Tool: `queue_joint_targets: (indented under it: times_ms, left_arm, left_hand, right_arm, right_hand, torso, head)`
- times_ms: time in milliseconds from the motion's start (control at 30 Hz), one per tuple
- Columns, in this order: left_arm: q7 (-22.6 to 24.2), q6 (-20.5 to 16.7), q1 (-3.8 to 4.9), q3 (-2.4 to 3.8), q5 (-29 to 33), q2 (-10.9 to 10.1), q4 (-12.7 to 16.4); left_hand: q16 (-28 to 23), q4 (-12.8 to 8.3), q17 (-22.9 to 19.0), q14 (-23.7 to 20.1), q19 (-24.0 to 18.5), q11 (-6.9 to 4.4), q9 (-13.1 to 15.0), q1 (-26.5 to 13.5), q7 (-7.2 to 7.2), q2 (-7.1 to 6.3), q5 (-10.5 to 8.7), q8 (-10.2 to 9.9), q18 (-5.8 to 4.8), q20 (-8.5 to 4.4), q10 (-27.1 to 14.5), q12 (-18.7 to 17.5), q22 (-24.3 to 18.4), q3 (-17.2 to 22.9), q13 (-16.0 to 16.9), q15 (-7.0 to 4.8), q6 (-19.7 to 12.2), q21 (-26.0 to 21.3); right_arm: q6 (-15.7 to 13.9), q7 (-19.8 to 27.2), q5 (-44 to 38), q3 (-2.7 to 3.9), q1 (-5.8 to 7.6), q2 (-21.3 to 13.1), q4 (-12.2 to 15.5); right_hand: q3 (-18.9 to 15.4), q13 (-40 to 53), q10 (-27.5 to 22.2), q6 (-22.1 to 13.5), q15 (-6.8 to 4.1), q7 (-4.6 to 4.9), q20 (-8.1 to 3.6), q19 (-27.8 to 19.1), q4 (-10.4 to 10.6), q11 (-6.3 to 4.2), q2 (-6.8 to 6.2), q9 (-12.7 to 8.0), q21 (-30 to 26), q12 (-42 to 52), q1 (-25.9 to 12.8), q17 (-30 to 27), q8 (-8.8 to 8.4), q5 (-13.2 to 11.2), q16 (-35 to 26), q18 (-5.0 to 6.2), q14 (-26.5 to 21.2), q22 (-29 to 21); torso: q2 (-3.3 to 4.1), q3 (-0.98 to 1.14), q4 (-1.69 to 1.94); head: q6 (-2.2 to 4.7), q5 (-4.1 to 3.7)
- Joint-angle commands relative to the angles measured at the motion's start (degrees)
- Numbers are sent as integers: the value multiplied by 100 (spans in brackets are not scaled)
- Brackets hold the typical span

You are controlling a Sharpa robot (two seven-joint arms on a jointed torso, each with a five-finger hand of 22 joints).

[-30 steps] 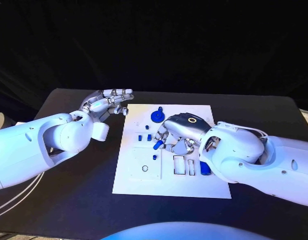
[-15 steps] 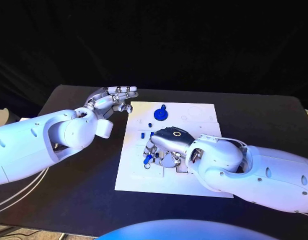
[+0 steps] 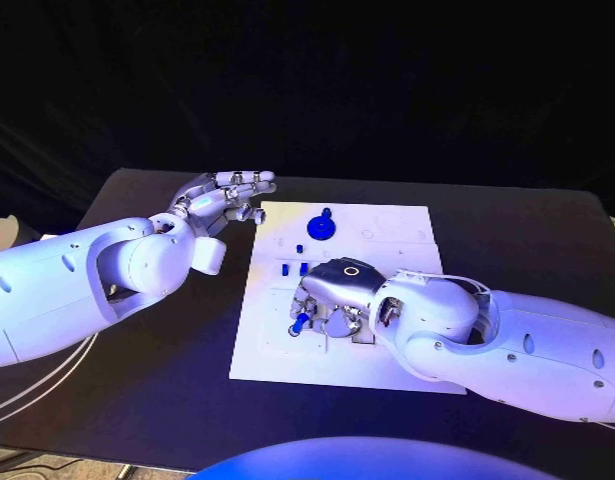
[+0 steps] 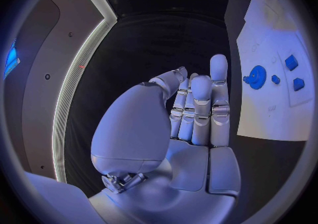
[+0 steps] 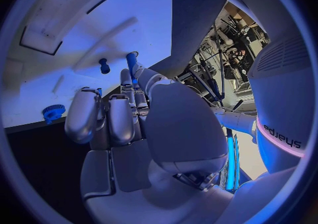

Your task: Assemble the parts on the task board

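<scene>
Two hands: both seen over the black surface [image 3: 149, 400].
Right hand [image 3: 339, 292]: fingers [image 5: 134, 72] pinched on a small blue peg [image 3: 299, 322], held low over the left-middle of the task board [image 3: 394, 375].
Left hand [image 3: 221, 205]: nothing held, fingers straight and side by side, beside the board's far left corner.
Other parts: blue gear [image 3: 319, 229] at the far end, small blue pieces [image 3: 294, 269] mid-board.
Handling (judged): peg light, stiff, smooth, likely slippery; best pinched by the shaft.
</scene>
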Motion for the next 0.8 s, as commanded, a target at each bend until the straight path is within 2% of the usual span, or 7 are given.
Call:
queue_joint_targets:
  times_ms: [33, 800]
  left_arm:
    - [26, 108, -1, 3, 22, 7, 12]
    - [11, 126, -1, 3, 22, 2, 10]
  left_hand:
    - [-20, 12, -6, -31, -23, 3, -8, -34, 3, 3, 17, 26, 43, 5, -23, 8, -6, -37, 0, -1, -30, -18]
    - [-19, 5, -15, -41, -27, 4, -9, -34, 4, 10, 16, 31, 43, 7, -31, 16, -11, -49, 0, 0, -36, -24]
  right_arm:
    - [295, -103, -182, -7, -9, 26, -20]
    - [461, -228, -369, -74, -19, 240, -94]
  right_hand:
    - [5, 9, -21, 24, -1, 30, 5, -10, -18, 15, -4, 107, 15, -40, 19, -13, 35, 11, 25, -33, 259, -4]
    - [-3, 10, -18, 25, 4, 30, 8, -16, -15, 17, -11, 110, 9, -50, 0, -18, 30, 11, 23, -31, 257, -13]
  torso:
    - [4, -1, 3]
    - [-1, -4, 4]
  head:
    - [-9, -1]
    - [-34, 2]
